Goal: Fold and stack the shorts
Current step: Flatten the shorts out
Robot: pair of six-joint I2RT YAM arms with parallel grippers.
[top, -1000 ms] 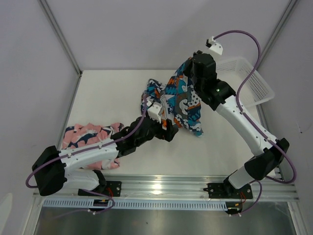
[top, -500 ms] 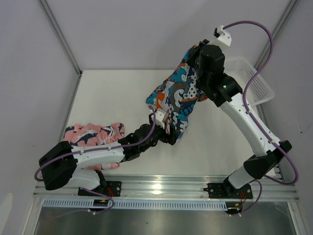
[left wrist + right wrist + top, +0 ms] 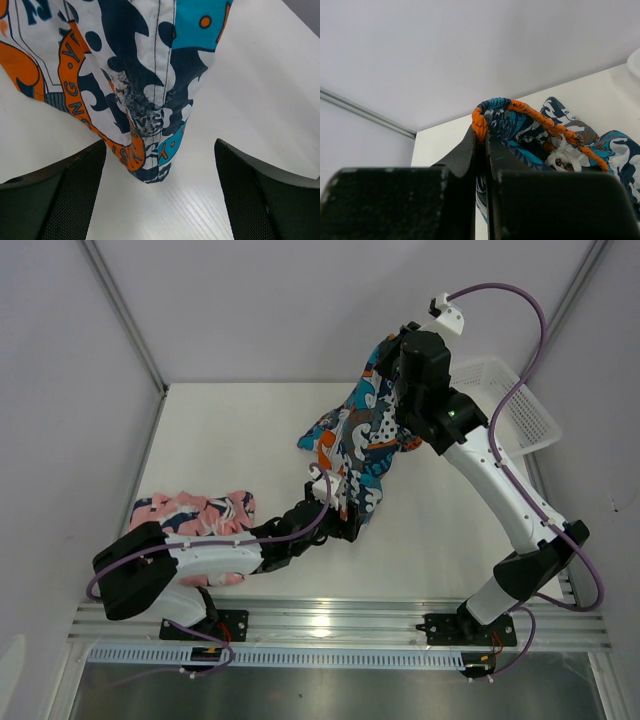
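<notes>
Right gripper (image 3: pixel 482 131): raised high above the far side of the table (image 3: pixel 230 430), jaws clamped tight on the patterned shorts (image 3: pixel 355 445). The pinch sits on the orange-and-blue waistband, which arcs over the fingertips in the right wrist view. The white drawstring knot (image 3: pixel 563 152) is bunched just inside the band.

Patterned shorts: blue, teal, orange and white print. They hang from that grip in a loose drape that slopes down and toward the left arm. Most of the cloth is in the air. The lowest corner, a dark hem with orange lettering, dangles close over the white tabletop. Cannot tell whether it touches.

Left gripper (image 3: pixel 160 145): low over the table near the middle, jaws spread wide and holding nothing. The two black fingers (image 3: pixel 75 195) stand on either side of the hanging hem. The fabric tip reaches down between them but is clear of both pads.

Pink shorts (image 3: pixel 190 510): pink with navy-and-white shapes. They lie crumpled on the table at the near left, partly under the left forearm and well apart from the patterned pair.

White mesh basket (image 3: pixel 520 410): at the far right corner of the table, behind the right arm.
</notes>
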